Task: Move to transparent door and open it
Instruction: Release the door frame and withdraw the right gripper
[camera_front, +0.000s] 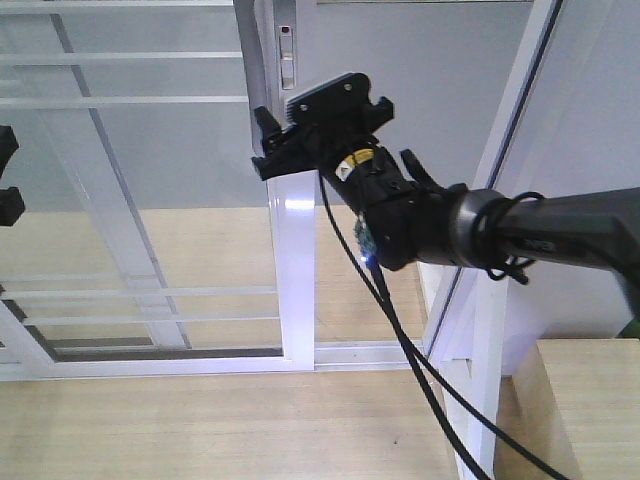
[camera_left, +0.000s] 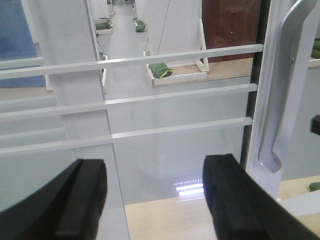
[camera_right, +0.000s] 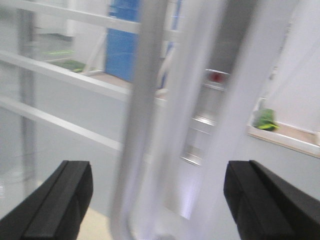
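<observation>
The transparent door (camera_front: 150, 150) fills the left of the front view, clear glass crossed by thin white bars, with a white upright frame edge (camera_front: 295, 260). Its curved grey handle (camera_front: 247, 50) runs down that edge. My right gripper (camera_front: 265, 143) is at the handle, reaching in from the right. In the right wrist view, the blurred handle (camera_right: 145, 125) stands between the spread fingers of the open right gripper (camera_right: 157, 190). The left gripper (camera_front: 8, 180) shows at the far left edge. It is open (camera_left: 155, 185) facing the glass, with the handle (camera_left: 280, 90) off to its right.
A slanted white door-frame post (camera_front: 500, 180) stands right of the door. A light wooden box (camera_front: 585, 410) sits at the bottom right. Black cables (camera_front: 400, 340) hang from the right arm. Green bags (camera_left: 161, 71) lie on trays beyond the glass.
</observation>
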